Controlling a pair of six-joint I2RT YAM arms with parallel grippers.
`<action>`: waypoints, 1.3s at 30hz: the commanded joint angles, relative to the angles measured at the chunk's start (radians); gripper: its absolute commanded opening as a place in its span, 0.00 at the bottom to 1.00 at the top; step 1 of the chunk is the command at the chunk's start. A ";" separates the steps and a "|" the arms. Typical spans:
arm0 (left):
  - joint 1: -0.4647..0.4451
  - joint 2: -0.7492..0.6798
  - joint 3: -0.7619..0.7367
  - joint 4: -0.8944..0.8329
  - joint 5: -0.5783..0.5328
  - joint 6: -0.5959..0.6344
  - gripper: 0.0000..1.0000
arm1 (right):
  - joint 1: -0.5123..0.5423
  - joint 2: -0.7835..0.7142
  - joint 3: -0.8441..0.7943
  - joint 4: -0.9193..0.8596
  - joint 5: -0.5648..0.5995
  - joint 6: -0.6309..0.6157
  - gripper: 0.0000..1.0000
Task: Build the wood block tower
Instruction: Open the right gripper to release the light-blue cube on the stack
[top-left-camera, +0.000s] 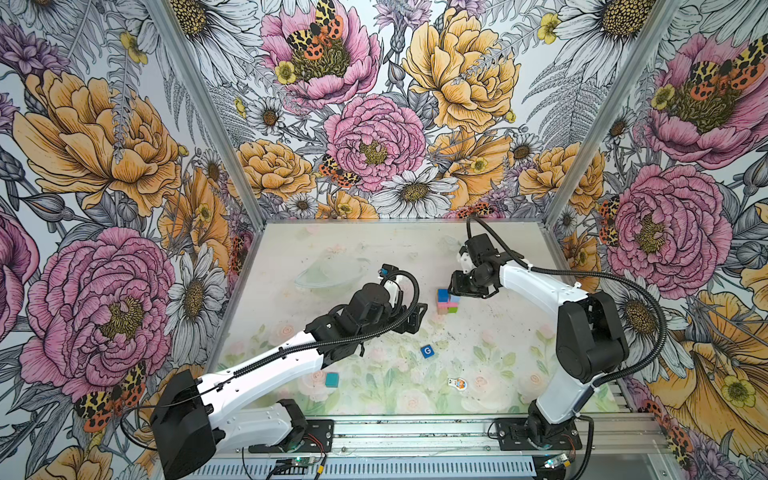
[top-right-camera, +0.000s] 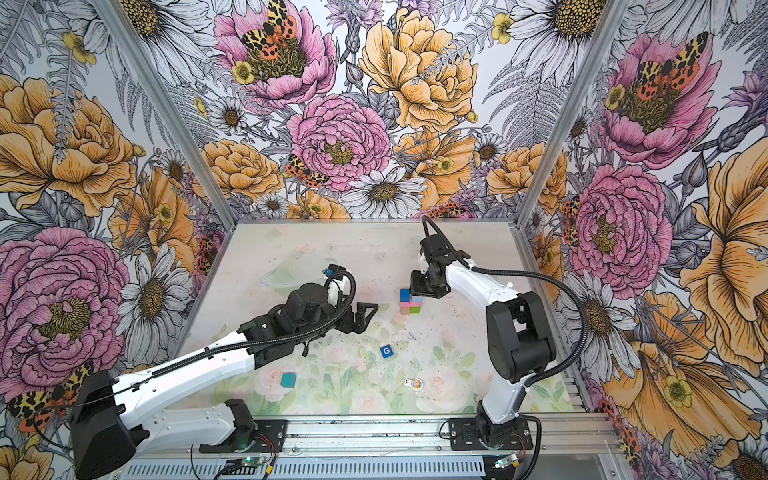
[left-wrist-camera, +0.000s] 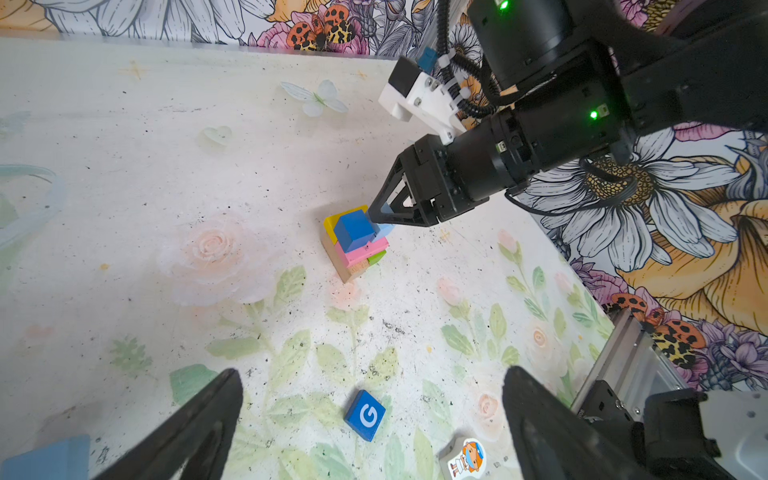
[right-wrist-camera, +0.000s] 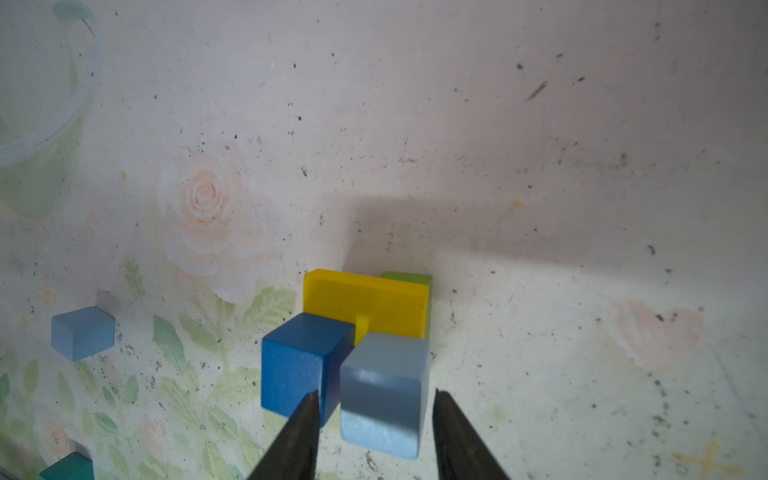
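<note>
The tower (top-left-camera: 448, 302) (top-right-camera: 409, 302) (left-wrist-camera: 353, 249) stands mid-table: plain wood, green and pink oblongs, then a yellow one (right-wrist-camera: 365, 305). On top, a dark blue cube (right-wrist-camera: 297, 361) and a light blue cube (right-wrist-camera: 384, 386) sit side by side. My right gripper (right-wrist-camera: 376, 399) (top-left-camera: 455, 291) straddles the light blue cube, open, with a thin gap at each finger. My left gripper (left-wrist-camera: 372, 374) (top-left-camera: 415, 318) hangs wide open and empty above the G cube (left-wrist-camera: 365, 414) (top-left-camera: 427, 351). A teal cube (top-left-camera: 332, 379) (top-right-camera: 288, 379) and another light blue cube (right-wrist-camera: 83, 332) lie loose.
A flat cartoon figure piece (top-left-camera: 457, 383) (left-wrist-camera: 467, 459) lies near the front, right of the G cube. The metal rail (top-left-camera: 415, 432) carrying both arm bases runs along the front edge. Flowered walls close in the back and both sides.
</note>
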 joint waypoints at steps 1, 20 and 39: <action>-0.003 -0.030 -0.011 0.020 0.005 -0.004 0.99 | -0.005 -0.052 0.029 -0.009 0.019 0.008 0.57; -0.014 -0.128 -0.057 0.006 -0.017 -0.002 0.99 | 0.103 -0.015 0.075 -0.087 0.109 0.099 0.90; 0.010 -0.249 -0.129 -0.025 -0.032 0.023 0.99 | 0.138 0.082 0.162 -0.148 0.227 0.173 0.91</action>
